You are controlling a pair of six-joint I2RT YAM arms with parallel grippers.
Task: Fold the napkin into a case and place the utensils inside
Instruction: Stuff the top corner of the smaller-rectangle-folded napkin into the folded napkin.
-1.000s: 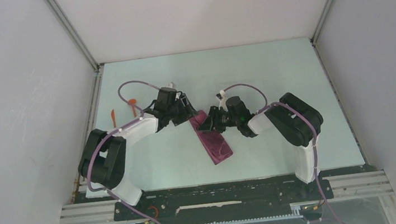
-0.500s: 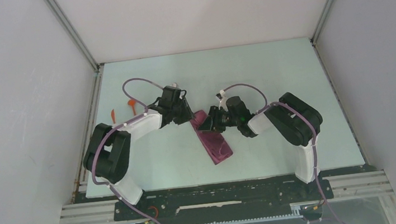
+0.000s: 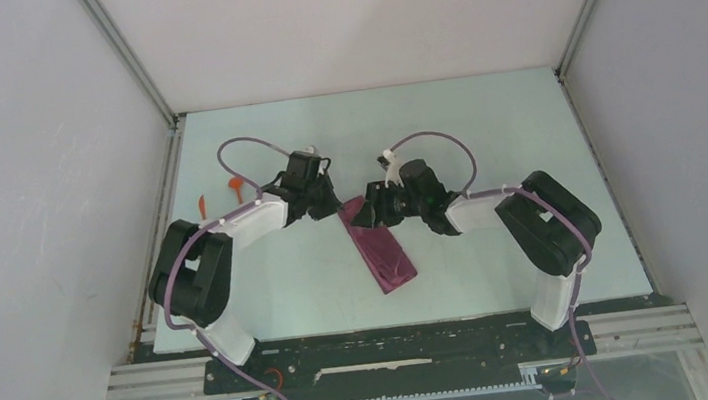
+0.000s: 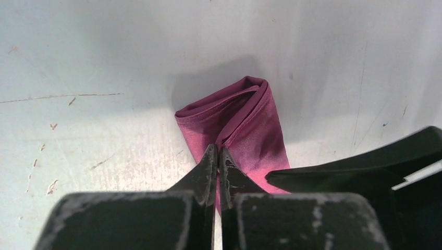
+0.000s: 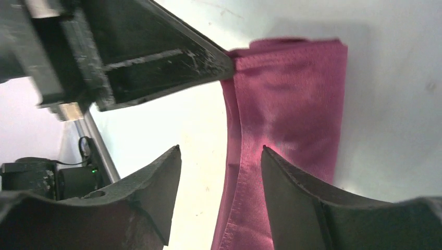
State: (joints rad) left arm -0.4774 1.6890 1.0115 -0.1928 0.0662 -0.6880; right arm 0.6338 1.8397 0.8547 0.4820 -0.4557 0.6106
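The napkin (image 3: 387, 257) lies as a long narrow maroon strip, the case, slanting across the middle of the table. My left gripper (image 4: 218, 151) is shut, pinching a thin layer of cloth at the long edge near the strip's far end (image 4: 250, 117). My right gripper (image 5: 220, 150) stands open at that same end. One fingertip (image 5: 268, 156) rests over the cloth, and the other is over bare table beside the hem. The left gripper (image 5: 226, 65) meets the napkin (image 5: 292, 104) at its corner. Two orange utensils (image 3: 236, 185) (image 3: 201, 206) lie at the table's left, apart from both grippers.
The two grippers (image 3: 339, 210) (image 3: 364, 217) sit almost touching over the strip's far end. Grey walls enclose the table on three sides, and a metal rail (image 3: 396, 341) runs along the near edge by the arm bases.
My left gripper has closed from open onto the napkin's edge. My right gripper has opened wider, and its arm has shifted slightly toward the far left.
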